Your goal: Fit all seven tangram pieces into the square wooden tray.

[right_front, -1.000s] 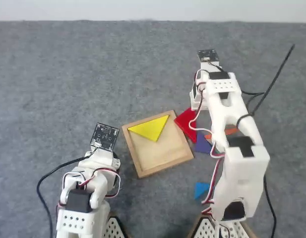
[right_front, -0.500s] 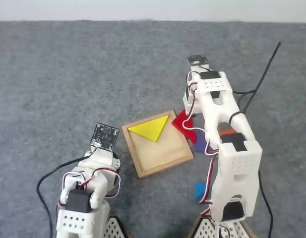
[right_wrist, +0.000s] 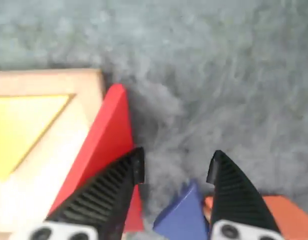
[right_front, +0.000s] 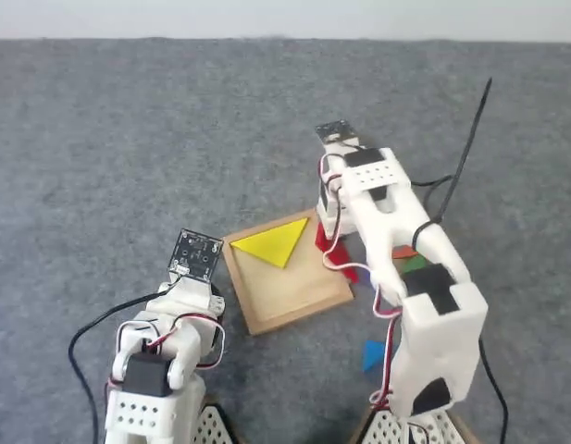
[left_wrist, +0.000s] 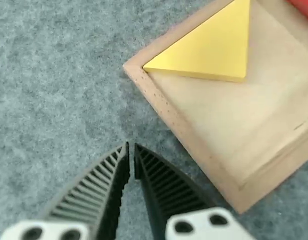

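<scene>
Partly open right end effector (right_wrist: 177, 156), empty

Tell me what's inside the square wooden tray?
A yellow triangle lies in one corner of the square wooden tray; the floor beside it is bare. The right arm hides part of the edge where a red triangle meets it.

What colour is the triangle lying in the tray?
The triangle is yellow, seen best in the left wrist view.
</scene>
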